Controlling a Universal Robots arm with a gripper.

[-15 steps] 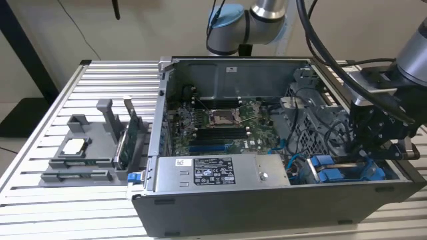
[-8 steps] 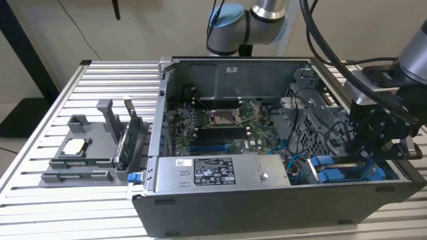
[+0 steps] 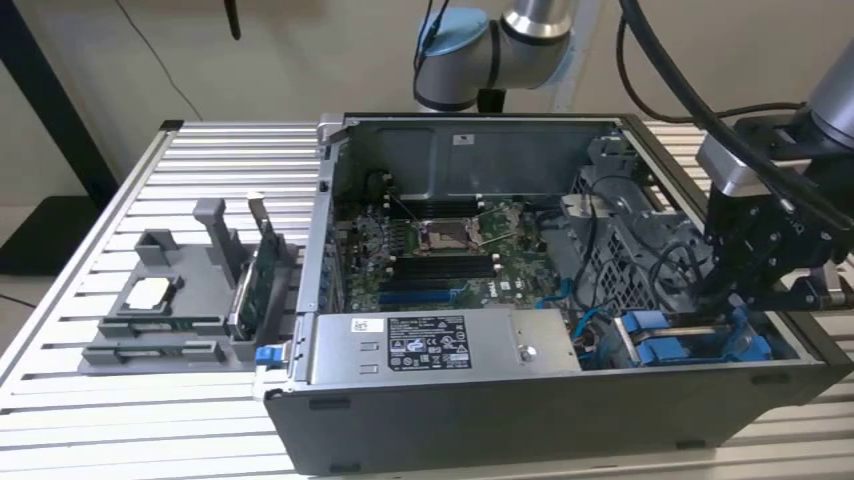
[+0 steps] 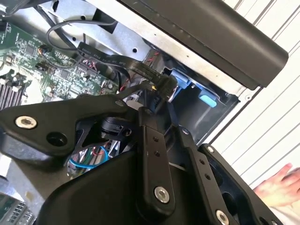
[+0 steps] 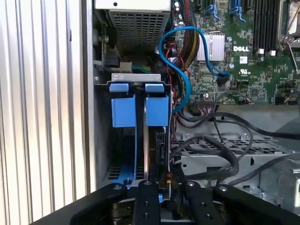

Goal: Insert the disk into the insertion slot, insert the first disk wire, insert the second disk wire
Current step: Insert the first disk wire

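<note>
Gripper [image 3: 725, 300] at the exterior view's lower right, inside the open computer case [image 3: 534, 440]; in the second wrist view, its jaws are part open near a black wire connector [image 4: 161, 84] at the disk [image 5: 153, 150], which stands on edge, seated in the insertion slot [image 3: 674, 350] among blue fittings

Your location: robotics lab test cell. Evidence you have: slatted aluminium desk [image 3: 200, 160], opened computer case [image 3: 534, 420] on it, grey parts fixture [image 3: 187, 275] alongside, robot arm [image 3: 467, 50] behind.
</note>
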